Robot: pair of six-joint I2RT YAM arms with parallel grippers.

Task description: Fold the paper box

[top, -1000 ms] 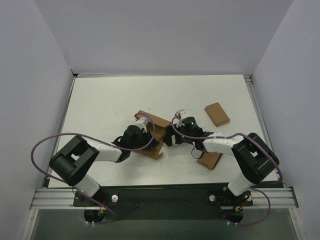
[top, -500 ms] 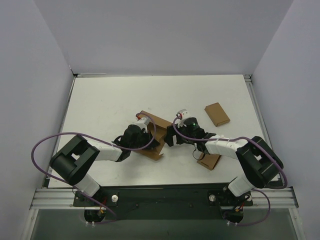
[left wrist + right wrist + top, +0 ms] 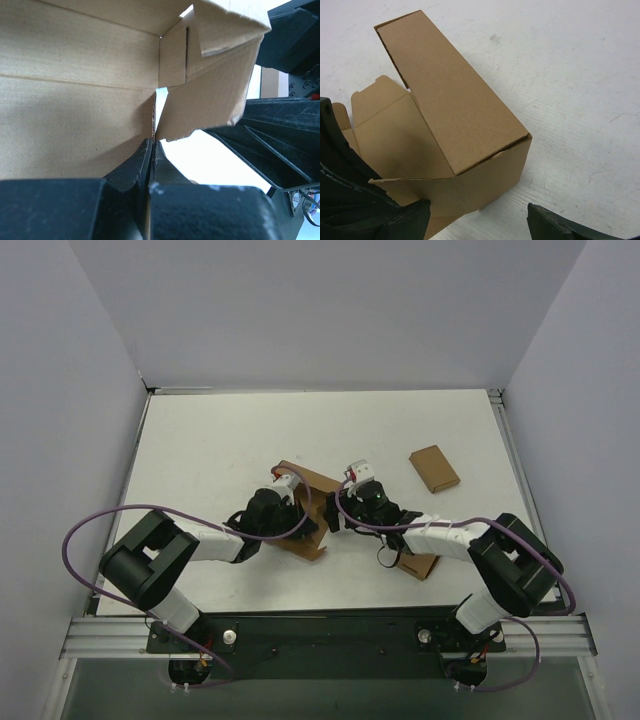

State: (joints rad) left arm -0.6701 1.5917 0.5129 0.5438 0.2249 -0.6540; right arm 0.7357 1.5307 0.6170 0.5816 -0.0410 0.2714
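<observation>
- You have the paper box at the middle of the white surface, between the two claws and only half formed. In the right wrist view the box has one long panel sloping up over an open side. A loose flap with rounded corners lies beside that panel on the left.
- In the left wrist view the box shows you its bare inside, with walls meeting at a corner and a slit of light there.
- Your left claw is clenched tight on the edge of one cardboard wall, the sheet pinched between its fingers. From above, this claw sits at the box's left side.
- Your right claw is released, its fingers spread wide with the box's near corner between them. You cannot tell whether either finger touches the cardboard. From above, this claw is at the box's right side.
- A small cardboard box lies well apart at the right rear.
- A second small cardboard box lies partly under your right arm.
</observation>
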